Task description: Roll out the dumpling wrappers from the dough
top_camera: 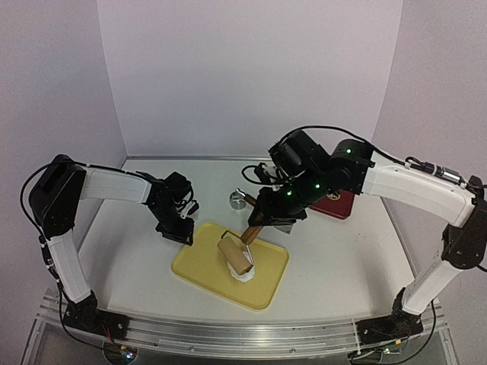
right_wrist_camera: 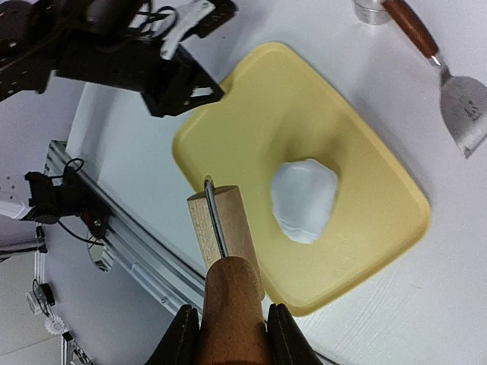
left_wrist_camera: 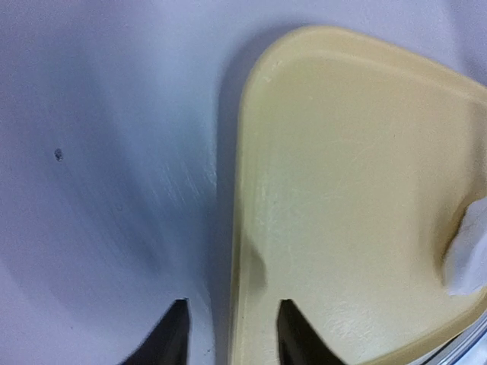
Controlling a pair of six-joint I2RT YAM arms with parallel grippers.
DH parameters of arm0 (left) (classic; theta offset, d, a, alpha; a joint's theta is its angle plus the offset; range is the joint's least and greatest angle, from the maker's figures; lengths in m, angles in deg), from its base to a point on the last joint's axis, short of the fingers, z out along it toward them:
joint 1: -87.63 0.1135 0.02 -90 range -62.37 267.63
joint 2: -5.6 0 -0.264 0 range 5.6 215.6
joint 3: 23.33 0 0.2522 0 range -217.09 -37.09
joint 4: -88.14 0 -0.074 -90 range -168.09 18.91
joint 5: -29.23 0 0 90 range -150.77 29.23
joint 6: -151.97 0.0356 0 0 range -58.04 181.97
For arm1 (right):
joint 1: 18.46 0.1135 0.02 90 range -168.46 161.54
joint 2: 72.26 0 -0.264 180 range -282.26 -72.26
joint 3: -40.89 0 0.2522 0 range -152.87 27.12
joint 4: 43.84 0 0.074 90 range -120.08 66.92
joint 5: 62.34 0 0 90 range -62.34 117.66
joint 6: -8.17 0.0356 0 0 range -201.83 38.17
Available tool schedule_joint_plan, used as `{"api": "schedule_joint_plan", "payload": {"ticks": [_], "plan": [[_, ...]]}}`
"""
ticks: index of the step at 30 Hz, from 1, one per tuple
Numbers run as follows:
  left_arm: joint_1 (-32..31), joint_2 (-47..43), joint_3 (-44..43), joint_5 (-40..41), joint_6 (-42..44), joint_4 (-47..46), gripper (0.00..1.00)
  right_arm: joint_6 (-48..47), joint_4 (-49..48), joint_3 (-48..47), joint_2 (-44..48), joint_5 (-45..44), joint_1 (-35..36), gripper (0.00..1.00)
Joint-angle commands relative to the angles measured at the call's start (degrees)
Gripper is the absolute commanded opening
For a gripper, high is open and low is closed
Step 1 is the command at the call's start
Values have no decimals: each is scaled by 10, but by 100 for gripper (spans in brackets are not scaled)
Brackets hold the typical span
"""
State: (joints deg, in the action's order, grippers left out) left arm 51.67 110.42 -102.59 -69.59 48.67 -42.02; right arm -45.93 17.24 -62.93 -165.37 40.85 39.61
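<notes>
A flattened lump of white dough [right_wrist_camera: 304, 199] lies on the yellow board [right_wrist_camera: 251, 114], toward its near right part [top_camera: 246, 275]. My right gripper [right_wrist_camera: 232, 334] is shut on the brown handle of a wooden roller [right_wrist_camera: 222, 228]. The roller's barrel [top_camera: 236, 257] hangs over the board just beside the dough; I cannot tell whether they touch. My left gripper [left_wrist_camera: 232, 331] is open at the board's left corner [top_camera: 179, 232], one finger over the table and one over the board's rim [left_wrist_camera: 243, 228]. No dumpling wrappers are in view.
A small steel ring cutter [top_camera: 237, 201] stands behind the board. A spatula [right_wrist_camera: 464, 114] with a wooden handle lies next to the cutter [right_wrist_camera: 370, 9]. A dark red object [top_camera: 335, 204] sits at the back right, under the right arm.
</notes>
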Motion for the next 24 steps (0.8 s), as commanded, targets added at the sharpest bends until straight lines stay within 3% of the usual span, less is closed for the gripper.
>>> {"api": "schedule_joint_plan", "payload": {"ticks": [1, 5, 14, 19, 24], "plan": [[2, -68, -27, 5, -92, 24, 51, -7, -2, 43, 6, -20, -29, 0], [1, -128, 18, -1, -199, 31, 60, -74, -2, 46, -5, 6, -57, 0], [-9, -246, 185, -33, -398, -29, 61, -165, -4, 12, -46, 74, -78, 0], [-11, -260, 222, -47, -434, -77, 61, -196, -6, 13, -56, 95, -92, 0], [-10, -211, 226, -45, -440, -107, 59, -213, -14, -13, -80, 104, -106, 0]]}}
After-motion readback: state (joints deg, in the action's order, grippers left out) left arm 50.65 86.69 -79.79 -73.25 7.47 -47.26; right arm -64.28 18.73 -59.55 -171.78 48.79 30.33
